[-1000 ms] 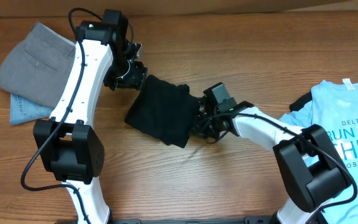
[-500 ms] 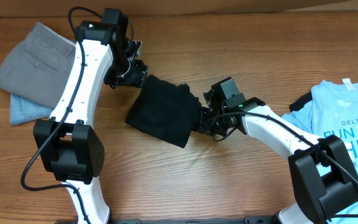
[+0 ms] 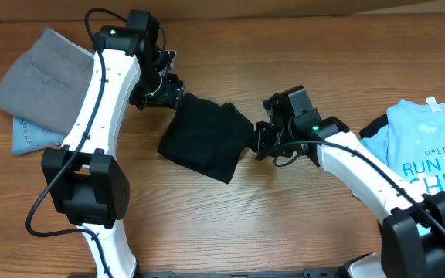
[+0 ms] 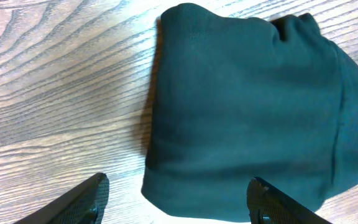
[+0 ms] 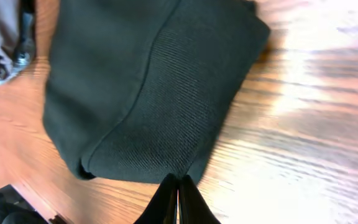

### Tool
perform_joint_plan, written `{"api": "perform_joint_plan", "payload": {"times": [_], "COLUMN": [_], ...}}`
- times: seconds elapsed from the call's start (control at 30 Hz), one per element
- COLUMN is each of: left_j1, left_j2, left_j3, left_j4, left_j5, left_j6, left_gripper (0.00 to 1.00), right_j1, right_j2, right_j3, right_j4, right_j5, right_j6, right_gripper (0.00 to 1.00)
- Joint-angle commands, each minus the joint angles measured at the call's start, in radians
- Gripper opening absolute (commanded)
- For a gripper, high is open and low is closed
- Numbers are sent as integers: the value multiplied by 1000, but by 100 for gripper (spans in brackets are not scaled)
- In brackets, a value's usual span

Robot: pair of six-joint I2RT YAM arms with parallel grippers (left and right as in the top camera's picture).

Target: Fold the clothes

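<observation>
A: Noticed any shift over the last second?
B: Saw the right gripper slide up and rightward, at the black shirt's right edge. Found the left gripper holding its place.
A: Checked the jaws?
B: Found the right pair pressed shut, tips touching the shirt's hem; cannot tell whether any cloth is pinched. Found the left pair spread wide, empty, hanging at the shirt's upper-left corner.
A: Judged the progress how?
B: Counted the black shirt as folded: a compact bundle in the middle of the table, well apart from the folded gray trousers and blue denim at far left. Reckoned the light-blue T-shirt at the right edge as left to do, lying spread and unfolded.
</observation>
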Motion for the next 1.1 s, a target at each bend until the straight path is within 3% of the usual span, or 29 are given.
{"api": "perform_joint_plan", "payload": {"times": [0.0,0.07,0.1,0.17,0.2,0.27,0.4,0.5,0.67,0.73,0.8,0.9,1.07], "left_j1": [2,2,2,2,2,2,2,2,2,2,2,2,3], "left_j2": [-19,-19,-19,-19,-19,-19,-19,-19,-19,-19,-19,-19,-19], "left_j3": [15,15,15,15,15,15,9,-19,-145,-212,-274,-366,-513], "left_j4": [5,7,7,5,2,-4,-27,-37,-11,19,58,127,230], "left_j5": [15,15,15,15,15,15,15,15,43,111,181,223,186], "left_j6": [20,20,20,20,20,20,20,20,20,25,54,54,53], "left_gripper": [74,75,75,76,77,78,73,65,26,17,16,22,19], "right_j1": [-8,-7,-7,-7,-7,-7,-6,-6,5,18,42,86,170], "right_j2": [-19,-18,-18,-18,-18,-18,-18,-17,2,22,53,111,211], "right_j3": [18,18,18,17,17,17,17,16,16,15,15,14,14], "right_j4": [-42,-82,-99,-127,-136,-142,-126,-66,58,78,98,144,243], "right_j5": [35,53,63,81,84,82,44,-43,-124,-125,-135,-179,-213], "right_j6": [-11,-10,-10,-7,-7,-7,-8,-54,-51,-17,1,1,4], "right_gripper": [5,6,12,45,52,54,52,43,28,23,21,20,17]}}
